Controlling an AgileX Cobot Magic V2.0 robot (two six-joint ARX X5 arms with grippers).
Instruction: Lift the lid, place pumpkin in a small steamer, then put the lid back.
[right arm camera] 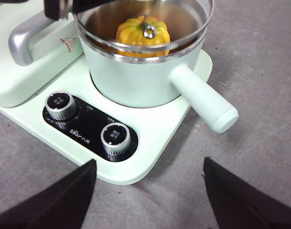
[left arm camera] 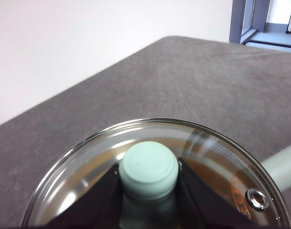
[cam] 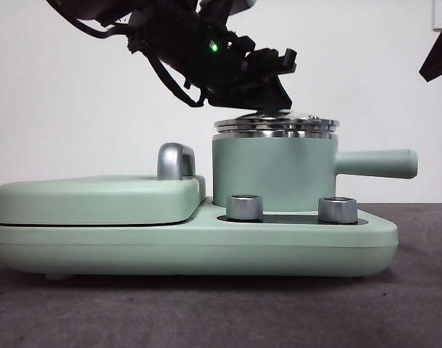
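Left gripper (left arm camera: 149, 191) clamped on the small mint-green knob (left arm camera: 149, 168) of the round clear glass lid with shiny steel rim (cam: 276, 125); black jaws press the knob from both sides, so the grip is centred and the disc hangs level.

Front view: lid sits on or a hair above the steel rim of the mint-green cylindrical steamer pot (cam: 273, 174); cannot tell whether it is fully seated. Right wrist view suggests it is slightly offset from the pot mouth.

Glossy yellow-orange ribbed pumpkin with green stem (right arm camera: 141, 34) already inside the pot, seen through the glass, roughly central. Judgement: final step, lid going back on; only lowering, settling and release remain.

Pot's long straight side handle (cam: 375, 163) points to 3 o'clock in the front view, clear of the arm above. Two silver dials (right arm camera: 61, 105) on the base in front of the pot.

Right gripper (right arm camera: 148, 200) waits back from the appliance, jaws spread wide, holding nothing; only a dark tip at 1 o'clock in the front view.
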